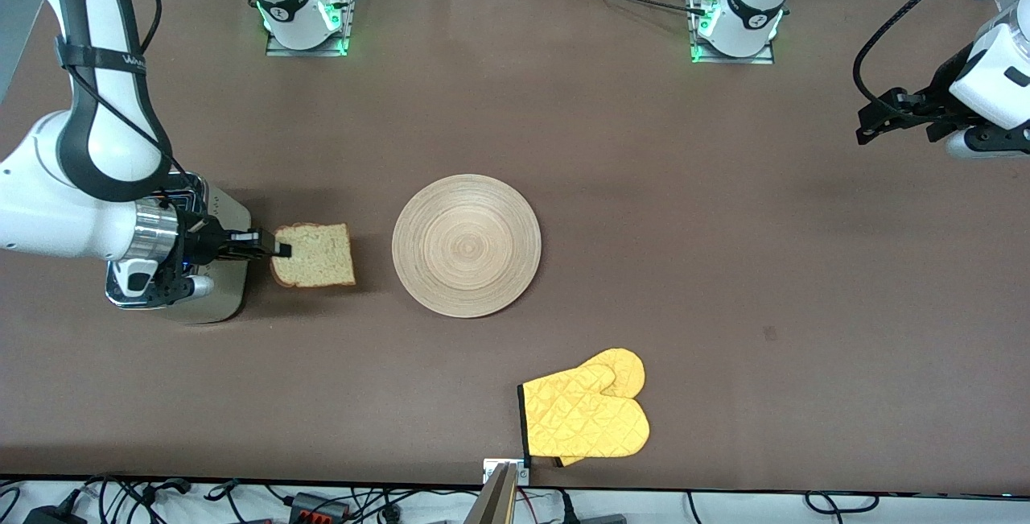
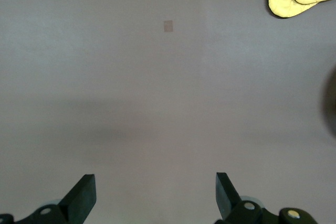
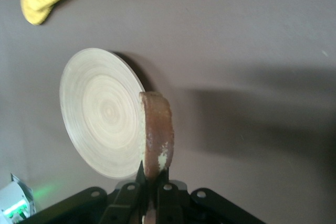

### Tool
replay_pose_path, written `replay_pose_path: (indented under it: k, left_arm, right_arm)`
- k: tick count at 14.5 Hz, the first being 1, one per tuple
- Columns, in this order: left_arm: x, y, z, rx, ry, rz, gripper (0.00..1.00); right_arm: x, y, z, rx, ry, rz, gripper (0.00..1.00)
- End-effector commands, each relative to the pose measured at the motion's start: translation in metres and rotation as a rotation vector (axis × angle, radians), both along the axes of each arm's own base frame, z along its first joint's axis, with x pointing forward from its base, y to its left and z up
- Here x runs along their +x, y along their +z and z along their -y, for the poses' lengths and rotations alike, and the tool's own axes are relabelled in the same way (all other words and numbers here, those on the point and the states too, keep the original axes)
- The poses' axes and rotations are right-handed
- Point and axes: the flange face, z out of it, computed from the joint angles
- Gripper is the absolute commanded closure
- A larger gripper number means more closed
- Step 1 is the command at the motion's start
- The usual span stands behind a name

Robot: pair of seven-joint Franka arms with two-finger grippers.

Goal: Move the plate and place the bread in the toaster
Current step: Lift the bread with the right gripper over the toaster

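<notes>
Bread (image 1: 315,255): one squarish slice, speckled tan crumb, darker brown crust, rounded at one end. Held off the table by the right gripper (image 1: 278,249), whose fingers are pinched on the slice's edge at the toaster side. In the right wrist view the slice (image 3: 156,135) shows edge-on, crust rough and flaking, with the fingertips (image 3: 140,178) pressed against both faces. It hangs over the table between the toaster and the plate, toward the right arm's end.

Toaster (image 1: 219,266): boxy, beige-silver side, mostly covered by the right arm's wrist; it stands near the right arm's end edge of the table. Slots not visible.

Plate (image 1: 466,245): large round flat disc, light wood, concentric ring grain, lying flat about mid-table, apart from the bread.

Oven mitts (image 1: 587,415): yellow, quilted diamond stitching, dark cuff binding, overlapping each other close to the table edge nearest the front camera.

Left gripper (image 2: 156,195): waiting in the air over bare brown table at the left arm's end, fingers spread wide, nothing between them.

Table (image 1: 724,266): matte brown, with a small squarish mark (image 2: 168,25).

Writing: letters "WAN…" on a strap on the right arm, rest unreadable.
</notes>
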Motion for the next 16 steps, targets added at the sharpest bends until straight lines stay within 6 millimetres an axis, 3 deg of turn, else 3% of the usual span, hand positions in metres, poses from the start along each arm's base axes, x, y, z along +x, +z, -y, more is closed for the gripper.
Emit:
replay_pose_path:
  k: [1,3,10,16]
  left_arm:
    - [0.007,0.007,-0.001,-0.019,-0.019,0.001,0.0]
    - [0.007,0.007,0.003,-0.019,-0.022,0.002,0.0]
    - [0.007,0.008,0.006,-0.018,-0.021,0.002,0.0]
    - [0.007,0.008,0.007,-0.015,-0.024,0.004,0.0]
  right_arm:
    - [0.008,0.041,-0.003,-0.152,-0.02,-0.115,1.0]
    - [0.001,0.071,0.0,-0.311,-0.019,-0.189,1.0]
    - [0.003,0.112,0.036,-0.718,0.022,-0.173,1.0]
    - [0.019,0.099,0.044,-0.854,0.208,-0.15,1.0]
